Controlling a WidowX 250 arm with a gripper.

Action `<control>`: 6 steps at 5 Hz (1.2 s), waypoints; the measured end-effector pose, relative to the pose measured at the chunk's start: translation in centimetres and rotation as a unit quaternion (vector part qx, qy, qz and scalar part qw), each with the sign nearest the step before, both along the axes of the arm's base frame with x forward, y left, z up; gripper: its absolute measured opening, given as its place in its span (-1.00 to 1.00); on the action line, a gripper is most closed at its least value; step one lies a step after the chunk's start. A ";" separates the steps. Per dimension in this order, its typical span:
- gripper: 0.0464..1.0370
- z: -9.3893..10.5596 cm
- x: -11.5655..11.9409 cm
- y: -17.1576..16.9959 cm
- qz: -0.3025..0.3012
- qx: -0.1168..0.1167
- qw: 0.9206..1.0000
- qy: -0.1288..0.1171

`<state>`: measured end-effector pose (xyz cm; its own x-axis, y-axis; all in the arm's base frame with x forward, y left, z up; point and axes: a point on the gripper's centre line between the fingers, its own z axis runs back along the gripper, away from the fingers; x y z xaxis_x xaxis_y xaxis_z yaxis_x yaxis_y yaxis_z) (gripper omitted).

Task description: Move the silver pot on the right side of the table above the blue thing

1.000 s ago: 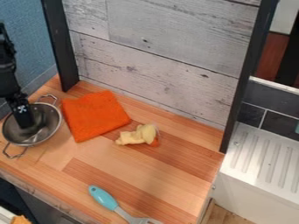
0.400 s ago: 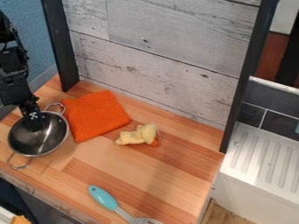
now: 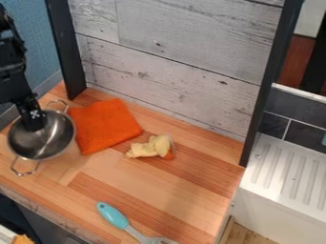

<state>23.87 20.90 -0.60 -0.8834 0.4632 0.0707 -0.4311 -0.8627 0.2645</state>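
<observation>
"While the silver pot [image 3: 45,143] is showing at the left end of the table [image 3: 149,190], what are you worrying about?"

"The hold, first. The black gripper [image 3: 34,125] is pointing down into the bowl near its far side, but whether it is clamping the metal or merely pressing on it, I cannot tell. If it is only pressing, the pot is risking a swivel or a slip once the arm is pulling sideways."

"And if the hold is good?"

"Then the weight is hanging off one side, so the bowl could be tipping, and the loop handle [image 3: 24,174] at the front could be dragging on the wood. I cannot tell whether the base is clearing it."

"What is lying in the way?"

"The orange cloth [image 3: 105,126] is lying right by the rim, and the yellow lump [image 3: 151,147] is sitting beyond it. A low path is inviting the pot to bunch up one or shove the other."

"And the goal?"

"The blue-handled spatula [image 3: 113,215] is marking it: the free wood above, toward the right. Swinging too near the front, I'm guessing, is asking for a knocked spatula."
</observation>
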 end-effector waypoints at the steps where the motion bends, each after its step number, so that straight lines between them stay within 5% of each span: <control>1: -0.93 2.6 -0.2 -1.0 0.030 0.009 0.999 -0.018; 3: -0.93 5.8 0.6 -7.6 0.067 -0.018 0.995 -0.078; 6: -0.93 3.0 2.6 -18.9 0.048 -0.023 0.995 -0.081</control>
